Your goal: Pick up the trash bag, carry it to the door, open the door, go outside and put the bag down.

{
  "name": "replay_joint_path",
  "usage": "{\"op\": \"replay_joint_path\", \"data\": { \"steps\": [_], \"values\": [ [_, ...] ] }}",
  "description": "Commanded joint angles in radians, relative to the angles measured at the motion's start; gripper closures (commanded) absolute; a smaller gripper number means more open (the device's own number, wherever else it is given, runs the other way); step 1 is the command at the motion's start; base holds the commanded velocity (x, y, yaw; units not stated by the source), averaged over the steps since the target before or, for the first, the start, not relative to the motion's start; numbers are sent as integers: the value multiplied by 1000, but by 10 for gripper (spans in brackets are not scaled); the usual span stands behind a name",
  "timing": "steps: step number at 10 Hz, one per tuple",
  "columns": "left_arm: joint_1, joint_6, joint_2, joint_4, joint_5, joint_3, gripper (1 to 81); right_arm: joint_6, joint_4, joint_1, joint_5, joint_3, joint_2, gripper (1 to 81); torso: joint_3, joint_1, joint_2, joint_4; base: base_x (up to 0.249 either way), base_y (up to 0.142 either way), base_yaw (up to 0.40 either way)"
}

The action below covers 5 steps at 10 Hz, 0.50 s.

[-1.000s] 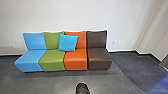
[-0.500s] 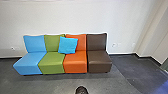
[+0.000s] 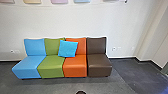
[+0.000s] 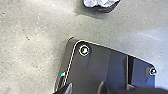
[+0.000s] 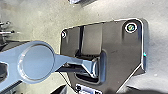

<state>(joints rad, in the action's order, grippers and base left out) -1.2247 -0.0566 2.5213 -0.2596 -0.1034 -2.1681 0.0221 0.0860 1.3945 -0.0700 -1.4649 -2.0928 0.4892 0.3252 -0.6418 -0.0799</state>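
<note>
left claw (image 4: 86, 89), right claw (image 5: 93, 90): grip state can't tell | probable trash bag (image 4: 101, 3): near floor (image 3: 57, 86), apart from base (image 4: 107, 65) | sofa (image 3: 75, 71): far, by wall (image 3: 120, 22) | progress: pickup looks pending; carry, door, exit, set-down left, my read

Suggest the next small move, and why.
I'd probably bend the torso slightly forward to look lower: the dark thing is cut off at the head view's bottom edge. The left wrist view shows a pale crumpled thing, also cut off, apart from the base. I can't tell if either is the bag.
</note>
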Motion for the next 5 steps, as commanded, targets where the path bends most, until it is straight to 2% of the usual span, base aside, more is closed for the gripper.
{"op": "replay_joint_path", "data": {
  "steps": [1,3,5],
  "values": [
    [119,-5,-41,-72,-105,-7,10,1,29,-62,-62,69,83,10,0,61,-95,0,0,0,0],
    [182,-5,-21,-72,-177,-41,10,2,40,-99,-59,106,130,10,0,107,-168,0,0,0,0],
    [204,-3,-4,-69,-196,-47,10,-1,69,-172,-66,114,152,10,0,149,-235,0,0,0,0]
  ]
}}
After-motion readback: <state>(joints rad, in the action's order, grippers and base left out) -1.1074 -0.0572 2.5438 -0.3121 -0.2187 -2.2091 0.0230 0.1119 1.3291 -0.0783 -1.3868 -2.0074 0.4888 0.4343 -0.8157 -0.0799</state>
